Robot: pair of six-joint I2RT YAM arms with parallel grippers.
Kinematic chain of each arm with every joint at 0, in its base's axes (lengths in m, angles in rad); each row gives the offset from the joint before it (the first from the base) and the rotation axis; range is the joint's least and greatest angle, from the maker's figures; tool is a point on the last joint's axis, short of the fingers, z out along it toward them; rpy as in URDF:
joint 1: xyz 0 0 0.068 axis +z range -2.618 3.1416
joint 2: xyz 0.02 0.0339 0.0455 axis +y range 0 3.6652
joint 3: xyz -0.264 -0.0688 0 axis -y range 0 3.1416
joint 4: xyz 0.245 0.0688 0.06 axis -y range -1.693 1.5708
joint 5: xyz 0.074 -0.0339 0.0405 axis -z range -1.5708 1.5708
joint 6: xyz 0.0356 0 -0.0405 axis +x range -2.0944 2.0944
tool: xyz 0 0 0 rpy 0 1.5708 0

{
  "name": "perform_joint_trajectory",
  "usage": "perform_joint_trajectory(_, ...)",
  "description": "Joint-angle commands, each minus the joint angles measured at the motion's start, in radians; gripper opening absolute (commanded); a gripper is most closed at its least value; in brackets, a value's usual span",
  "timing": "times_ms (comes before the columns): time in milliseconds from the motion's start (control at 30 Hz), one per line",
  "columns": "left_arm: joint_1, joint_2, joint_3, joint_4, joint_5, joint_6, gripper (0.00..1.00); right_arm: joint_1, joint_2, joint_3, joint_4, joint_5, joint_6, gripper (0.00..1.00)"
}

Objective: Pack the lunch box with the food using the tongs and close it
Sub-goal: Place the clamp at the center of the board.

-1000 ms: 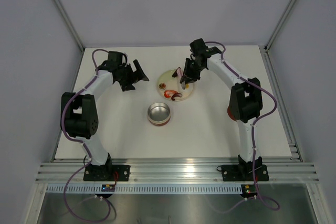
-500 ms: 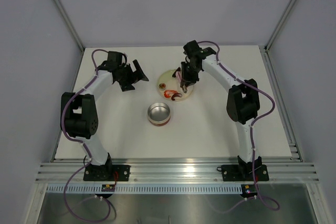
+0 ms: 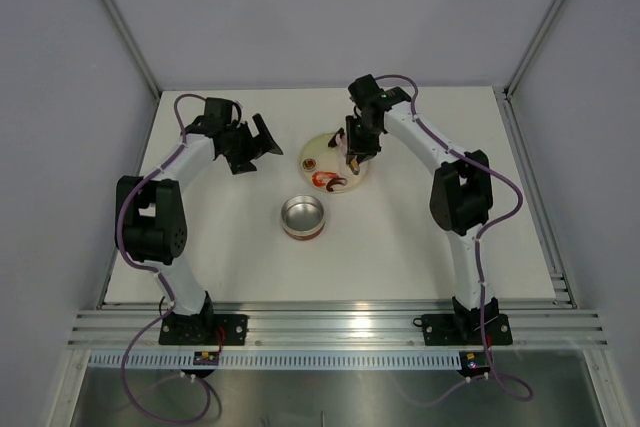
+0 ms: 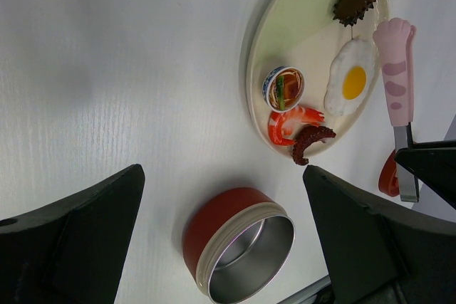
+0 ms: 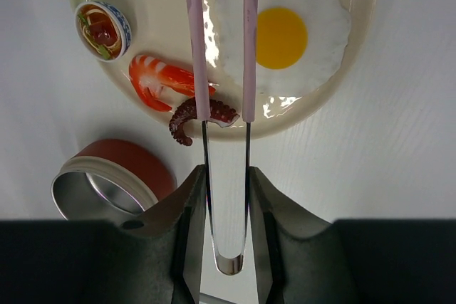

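The right gripper [image 5: 226,197] is clamped partway on the metal spring end of the tongs [image 5: 249,48]. Both pink arms run out ahead of its fingers over the plate [image 5: 149,5]. One arm crosses the white of the fried egg [image 5: 281,33]; the other passes the shrimp [image 5: 153,80] and the octopus tentacle [image 5: 196,115]. Some egg white and the tip of the tentacle show between the arms, and the tips run out of the wrist view.

The step in hand appears to be picking up the dark sea cucumber. Lower the tips until they straddle it, then squeeze gently; a piece is likely to slide on a smooth plate. The open lunch box [image 5: 107,183] lies back beside the wrist, on the shrimp side. The left gripper [image 3: 254,145] is fully spread and empty.
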Motion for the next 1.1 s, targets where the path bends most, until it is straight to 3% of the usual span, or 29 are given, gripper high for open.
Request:
perform_joint_trajectory(0,0.004,-0.013,0.003,0.017,-0.001,0.016,0.99,0.006,0.016,0.065,-0.017,0.022,-0.003,0.34)
perform_joint_trajectory(333,0.005,-0.014,-0.001,0.012,-0.006,0.02,0.99,0.006,0.073,0.159,-0.037,-0.003,0.051,0.37)
perform_joint_trajectory(1067,0.008,-0.008,-0.02,0.015,-0.016,0.027,0.99,0.004,0.128,0.168,-0.002,-0.05,0.1,0.43)
